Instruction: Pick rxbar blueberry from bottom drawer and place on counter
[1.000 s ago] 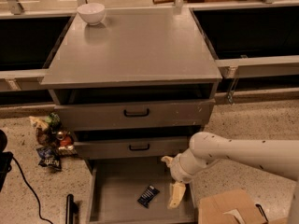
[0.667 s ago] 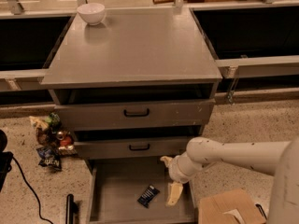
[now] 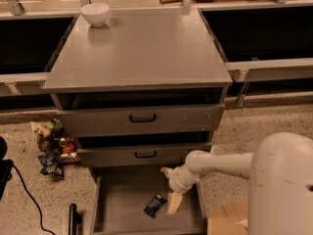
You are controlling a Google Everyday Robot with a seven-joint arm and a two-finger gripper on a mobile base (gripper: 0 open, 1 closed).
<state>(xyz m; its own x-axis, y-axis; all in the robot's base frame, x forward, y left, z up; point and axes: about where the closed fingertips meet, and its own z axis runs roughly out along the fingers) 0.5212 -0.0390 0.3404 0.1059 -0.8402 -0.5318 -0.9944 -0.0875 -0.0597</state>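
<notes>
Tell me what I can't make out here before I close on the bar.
All in the camera view:
- rxbar blueberry: wrapper print too small to read.
- bottom drawer: front end cut off by the picture's lower edge.
- gripper, open over the drawer just right of the bar: hides the floor beneath it; its height above the floor cannot be judged.

1. Bowl (image 3: 95,13) on counter (image 3: 146,53), back-left corner.
2. Two drawer fronts (image 3: 142,117) stacked under counter; bottom drawer (image 3: 117,199) pulled out below them.
3. Rxbar blueberry (image 3: 155,205) in bottom drawer, right of centre.
4. Gripper (image 3: 170,188) inside drawer's right side, just right of the bar.
5. Snack packets (image 3: 51,148) on floor, left of cabinet.
</notes>
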